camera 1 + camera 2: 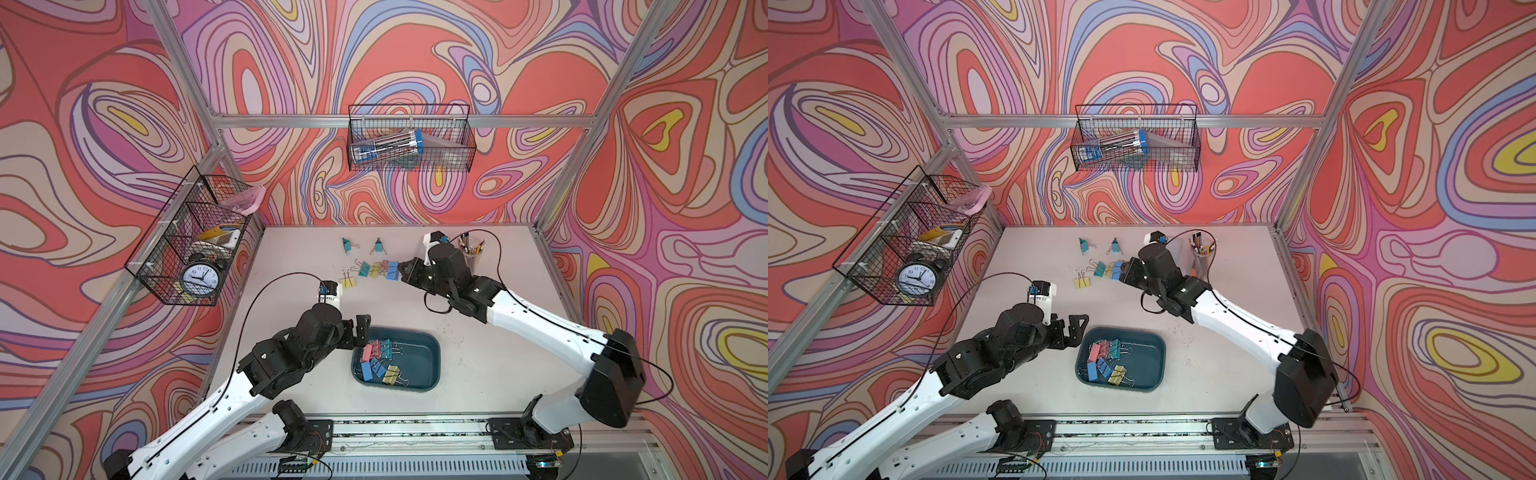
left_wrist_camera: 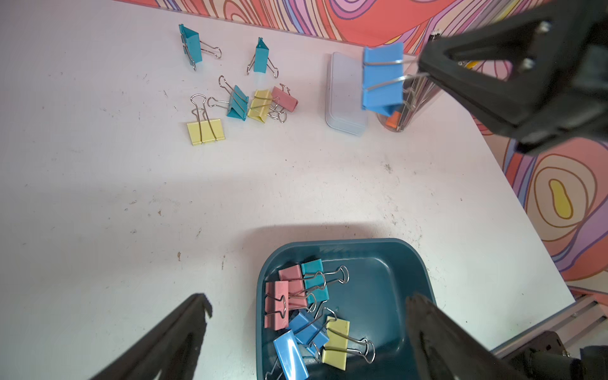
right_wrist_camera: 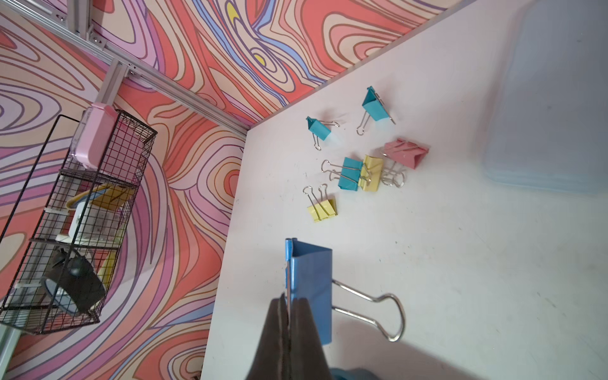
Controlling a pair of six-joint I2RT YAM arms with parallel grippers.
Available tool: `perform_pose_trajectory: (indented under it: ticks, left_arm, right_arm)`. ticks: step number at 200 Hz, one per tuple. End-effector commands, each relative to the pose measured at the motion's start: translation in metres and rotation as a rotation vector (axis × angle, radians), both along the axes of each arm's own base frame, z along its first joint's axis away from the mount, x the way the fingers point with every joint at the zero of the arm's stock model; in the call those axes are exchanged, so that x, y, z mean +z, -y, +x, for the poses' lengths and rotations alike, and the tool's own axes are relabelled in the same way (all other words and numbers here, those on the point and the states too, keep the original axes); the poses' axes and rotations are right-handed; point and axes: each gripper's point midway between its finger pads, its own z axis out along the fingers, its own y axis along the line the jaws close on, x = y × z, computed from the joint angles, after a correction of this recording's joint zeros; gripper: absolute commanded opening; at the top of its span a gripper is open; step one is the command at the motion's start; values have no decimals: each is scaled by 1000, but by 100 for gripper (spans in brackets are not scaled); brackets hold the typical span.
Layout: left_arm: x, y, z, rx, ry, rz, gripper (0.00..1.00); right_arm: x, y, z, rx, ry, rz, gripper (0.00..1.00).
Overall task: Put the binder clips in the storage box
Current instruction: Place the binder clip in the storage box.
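Dark teal plastic makes the box (image 2: pixel 378 286), and it sits nearest, at the front of the table (image 2: pixel 98 197). A small heap of clips (image 2: pixel 306 312) lies in one end of it: pink, teal, blue and yellow. The other end is bare. The left gripper (image 1: pixel 1070 328) hangs at the edge of the box with its fingers wide apart and nothing in them.

Further back, the right gripper (image 3: pixel 289 301) is pinched tight on a blue clip (image 3: pixel 312 286). It holds the clip only by a thin wire handle, and the clip looks lifted off the table. Just past it, six more clips wait on the table. There is a yellow one (image 2: pixel 205 131) alone, then a teal, a yellow and a pink one touching in a bunch. Two teal ones stand near the back wall. At the very back are a grey case (image 2: pixel 345 95) and a cup of pencils (image 1: pixel 471 249).

I think the next job is to carry the blue clip to the box. The wire is thin and smooth, so the clip could swing or slip out on the way and fall on the table. If it is let go too soon or too high, it could hit the rim and bounce out. The left gripper is right by the box, so the two arms could bump if it does not make room.
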Motion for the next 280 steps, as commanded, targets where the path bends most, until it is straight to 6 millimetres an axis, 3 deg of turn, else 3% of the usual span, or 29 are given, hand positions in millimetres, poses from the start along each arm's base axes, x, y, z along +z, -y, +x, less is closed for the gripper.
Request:
perform_pose_trajectory:
  ticks: [1,26,50,99,175,236,257,280]
  left_arm:
    - [2,6,11,6,11,-56,99]
    - [-7,7,20,27,-24,-122,99]
    - [-16,8,29,54,-68,-233,99]
    - [-34,5,42,98,-147,-354,99]
    - [-48,-1,43,120,-173,-306,99]
    - [-63,0,47,96,-206,-225,99]
    - [-67,-1,54,106,-214,-189,98]
    - [-62,-7,69,153,-193,-136,91]
  right_arm:
    - [-17,27,-33,-59,-67,-50,0]
    - [-30,44,-74,-76,-121,-67,0]
    - [-55,49,-104,-68,-195,-90,0]
    - [-107,35,-142,-28,-308,-134,0]
    - [-165,-3,-138,-8,-355,-150,0]
    - [-194,-11,-135,-18,-384,-161,0]
    - [-194,-6,-136,-31,-383,-160,11]
    - [-176,6,-136,-50,-356,-176,25]
